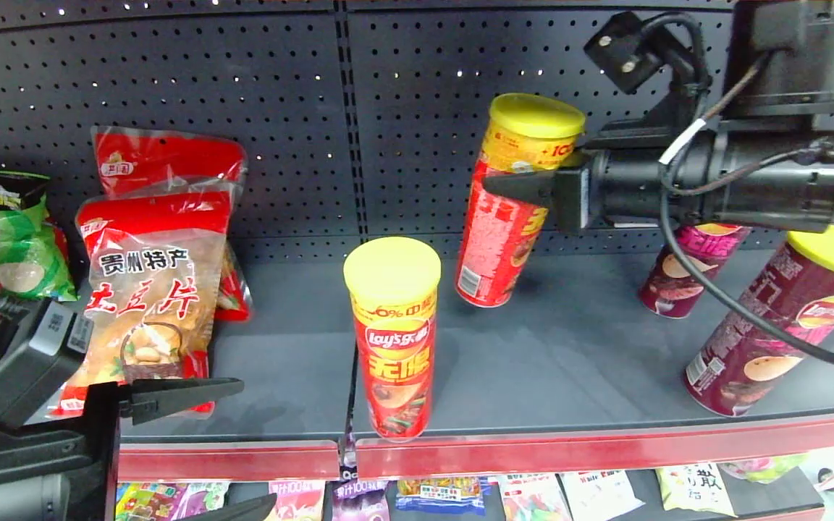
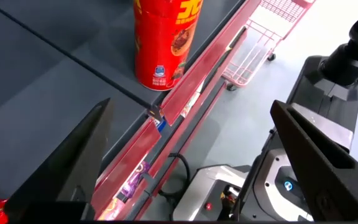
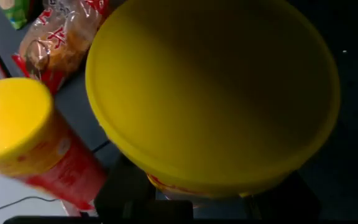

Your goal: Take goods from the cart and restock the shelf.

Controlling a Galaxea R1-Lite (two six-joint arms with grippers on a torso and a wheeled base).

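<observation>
A grey shelf (image 1: 576,347) with a black pegboard back holds the stock. The red can (image 1: 496,246) hangs tilted, clamped just under its yellow lid by the right gripper (image 1: 517,191), its base seemingly clear of the board. A second red can (image 1: 393,340) stands below the gripper, nearer the front lip, and the maroon cans (image 1: 772,325) sit on its wrist side. The can should be righted, lowered until its base sits flat behind the standing one, then released. The left gripper (image 1: 207,452) hovers spread and empty.

The grey shelf (image 1: 576,362) bears an upright red chip can (image 1: 394,340) at front, maroon cans (image 1: 772,333) right, snack bags (image 1: 149,289) left.
</observation>
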